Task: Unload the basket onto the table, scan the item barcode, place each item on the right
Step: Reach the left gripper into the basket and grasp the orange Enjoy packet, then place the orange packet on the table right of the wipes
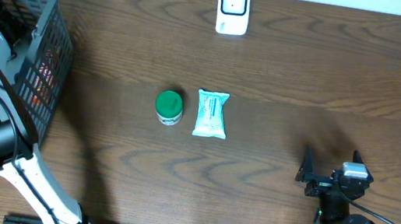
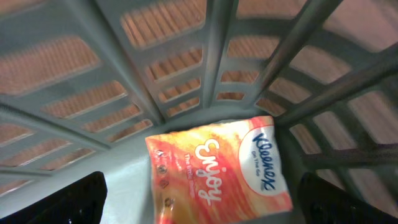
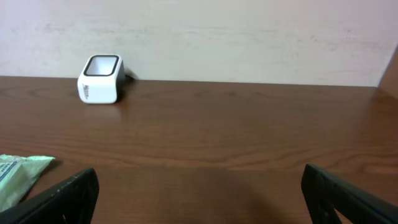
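Observation:
An orange and white Kleenex tissue pack [image 2: 217, 168] lies on the floor of the grey plastic basket [image 2: 205, 74]. My left gripper [image 2: 202, 202] hangs open inside the basket, its two dark fingers either side of the pack and apart from it. The white barcode scanner [image 1: 233, 8] stands at the far edge of the table, also visible in the right wrist view as the scanner [image 3: 101, 79] at the back left. My right gripper [image 1: 331, 173] is held open well above the table at the front right, with nothing between its fingers [image 3: 68, 196].
The basket [image 1: 45, 43] takes up the table's left end. A green-lidded jar [image 1: 169, 108] and a teal wipes pack [image 1: 211, 114] lie side by side mid-table. The wipes pack [image 3: 18, 174] shows at the left of the right wrist view. A wall runs behind the scanner.

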Available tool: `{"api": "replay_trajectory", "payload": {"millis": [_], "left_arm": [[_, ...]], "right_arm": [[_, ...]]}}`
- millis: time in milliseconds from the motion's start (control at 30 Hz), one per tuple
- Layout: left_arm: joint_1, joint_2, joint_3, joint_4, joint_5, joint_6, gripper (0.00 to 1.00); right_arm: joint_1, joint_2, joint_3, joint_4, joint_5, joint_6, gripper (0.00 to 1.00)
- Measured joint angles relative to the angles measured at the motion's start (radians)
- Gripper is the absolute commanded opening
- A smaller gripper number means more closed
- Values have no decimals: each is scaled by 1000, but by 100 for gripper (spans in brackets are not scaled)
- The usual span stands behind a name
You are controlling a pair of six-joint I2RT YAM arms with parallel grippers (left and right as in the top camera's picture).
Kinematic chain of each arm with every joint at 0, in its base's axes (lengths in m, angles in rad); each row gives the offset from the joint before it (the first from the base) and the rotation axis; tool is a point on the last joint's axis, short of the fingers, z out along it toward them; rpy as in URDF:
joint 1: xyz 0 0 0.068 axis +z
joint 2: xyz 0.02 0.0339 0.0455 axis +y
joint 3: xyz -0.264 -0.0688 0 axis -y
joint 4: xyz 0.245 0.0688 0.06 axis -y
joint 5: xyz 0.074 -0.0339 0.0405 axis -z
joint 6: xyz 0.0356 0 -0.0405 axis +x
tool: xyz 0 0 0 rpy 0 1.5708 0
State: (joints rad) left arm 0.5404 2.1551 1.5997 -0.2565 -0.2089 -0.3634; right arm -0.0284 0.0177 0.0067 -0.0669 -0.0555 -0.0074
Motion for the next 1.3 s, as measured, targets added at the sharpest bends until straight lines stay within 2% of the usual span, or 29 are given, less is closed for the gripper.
{"api": "replay_trajectory", "payload": {"millis": [400,467,533,567,833,1000,1100,1200,1300], "left_arm": [[-5,69,0,65,29,-6,97],[-6,72,0,71,39,-6,81],[-7,73,0,76,45,-5,49],[-7,73,0,79,47,-12,43],[-7,70,0,54,49,-12,42],[-7,-14,-4,-5,55,13,42],[-7,-154,-11,-38,55,21,42],[-8,-365,-11,-74,72,21,42],[-14,-602,-2,-161,164,-8,42]], "right_arm": [[0,0,0,0,0,0,99],[0,0,0,0,0,0,99],[0,0,0,0,0,0,99],[0,0,0,0,0,0,99],[0,0,0,0,0,0,99],[0,0,0,0,0,0,99],[0,0,0,0,0,0,99],[0,0,0,0,0,0,99],[0,0,0,-1,0,0,99]]}}
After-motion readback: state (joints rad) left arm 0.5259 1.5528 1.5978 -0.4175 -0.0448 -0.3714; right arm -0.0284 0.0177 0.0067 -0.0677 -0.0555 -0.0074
